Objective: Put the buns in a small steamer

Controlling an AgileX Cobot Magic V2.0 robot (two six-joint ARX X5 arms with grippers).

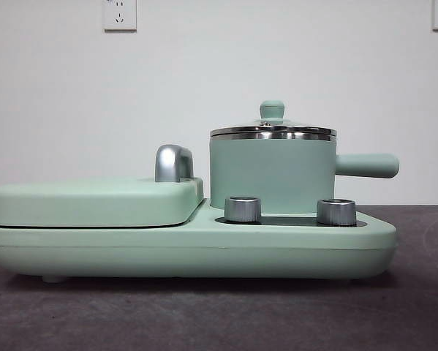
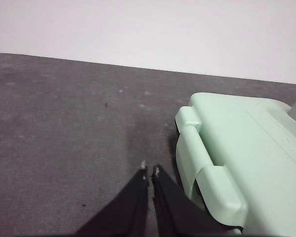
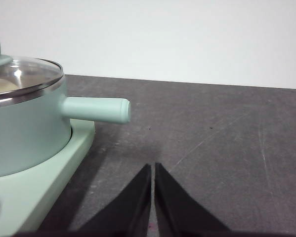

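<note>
I see the steamer (image 1: 273,172) lidded on its green base (image 1: 189,248); something pale shows under the glass, maybe a bun. Both my pincers, left (image 2: 150,173) and right (image 3: 152,168), hang pressed together beside that base, empty. Buns are soft: grip lightly around the sides.

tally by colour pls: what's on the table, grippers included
Mint green: 3 - base, griddle cover, steamer with glass lid
Chrome: 3 - cover handle, two knobs
Whitish: 1 - something pale under the lid, unclear what
Black: 2 - left gripper, right gripper, both shut, empty
Total: 9
</note>
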